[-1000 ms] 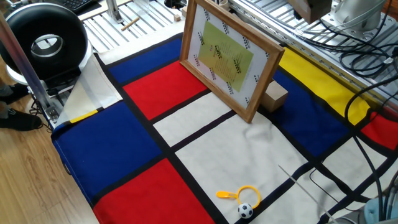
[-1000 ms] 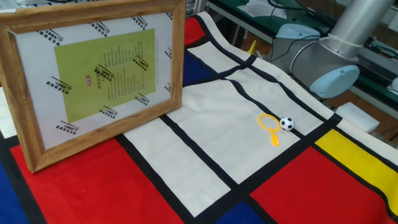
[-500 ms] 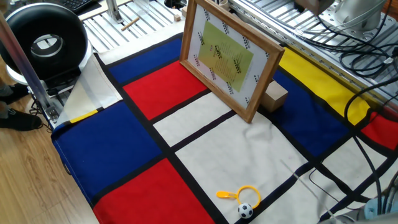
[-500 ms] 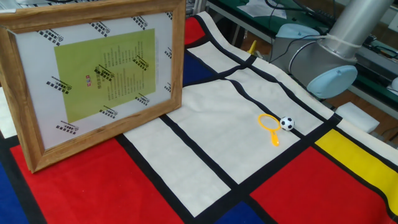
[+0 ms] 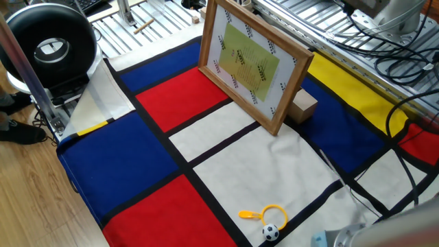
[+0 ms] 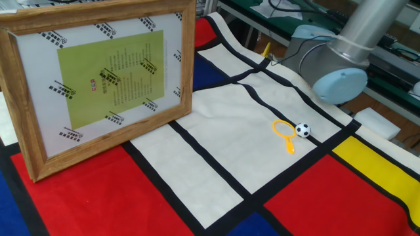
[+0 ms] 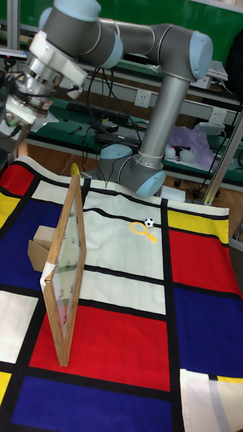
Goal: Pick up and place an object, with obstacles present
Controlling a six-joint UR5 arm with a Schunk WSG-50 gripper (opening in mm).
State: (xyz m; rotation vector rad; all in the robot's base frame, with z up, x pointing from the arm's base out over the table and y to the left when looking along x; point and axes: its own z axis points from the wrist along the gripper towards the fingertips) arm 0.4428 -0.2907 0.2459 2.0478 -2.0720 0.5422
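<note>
The object, a small light-tan wooden cube (image 5: 302, 107), sits on the cloth right behind the obstacle, an upright wooden-framed picture (image 5: 251, 63) with a yellow-green text sheet. In the tall view the cube (image 7: 39, 252) shows to the left of the frame (image 7: 67, 271), which is seen edge-on. In the other fixed view the picture (image 6: 98, 78) hides the cube. My gripper (image 7: 12, 116) hangs high at the upper left edge of the tall view, well above the cube. Its fingers are partly cut off, and nothing shows between them.
A yellow ring (image 5: 273, 213) and a tiny football (image 5: 271, 232) lie on the white panel near the front edge. The arm's base joint (image 6: 336, 72) stands beside them. A black round device (image 5: 48, 42) sits off the table's left end. Cables run along the right side.
The arm has swung: its joint in the other fixed view shifted left, and a blurred link has entered the bottom right of one fixed view. The cube, frame, ring and ball stay put.
</note>
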